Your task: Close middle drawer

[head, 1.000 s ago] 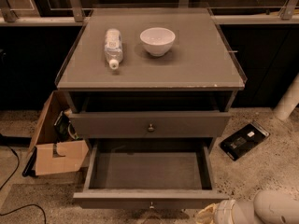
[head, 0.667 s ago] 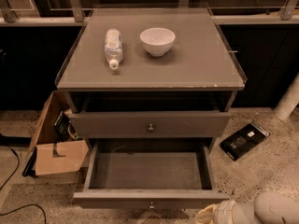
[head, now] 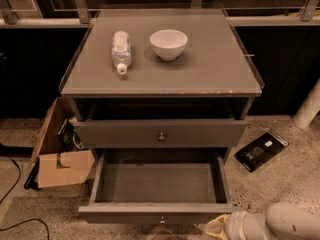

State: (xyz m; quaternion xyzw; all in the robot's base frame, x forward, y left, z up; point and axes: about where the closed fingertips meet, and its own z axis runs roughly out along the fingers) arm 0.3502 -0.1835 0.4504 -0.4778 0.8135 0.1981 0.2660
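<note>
The single camera view looks down at a grey-brown cabinet (head: 210, 74) standing on a speckled floor. The middle drawer (head: 155, 213) is pulled far out towards the camera, its shallow interior open to view and bare, and its low front panel lies near the bottom edge of the picture with a small round knob (head: 161, 219) at the centre. Above it sits another drawer (head: 200, 133) with a taller, wider front and a like knob, drawn out only a little, with a dark gap between it and the cabinet top. On the top, a clear plastic bottle (head: 121, 50) lies on its side with its cap towards the camera, and a white bowl (head: 168, 43) stands upright just to its right, apart from it. The gripper (head: 217, 227) is at the bottom right, just beside the right end of the middle drawer's front panel, on a white arm (head: 290, 223); whether it is spread or pressed together cannot be told. A cardboard box (head: 56, 159) stands left of the cabinet, and a flat black device (head: 261, 150) lies on the floor to the right.
</note>
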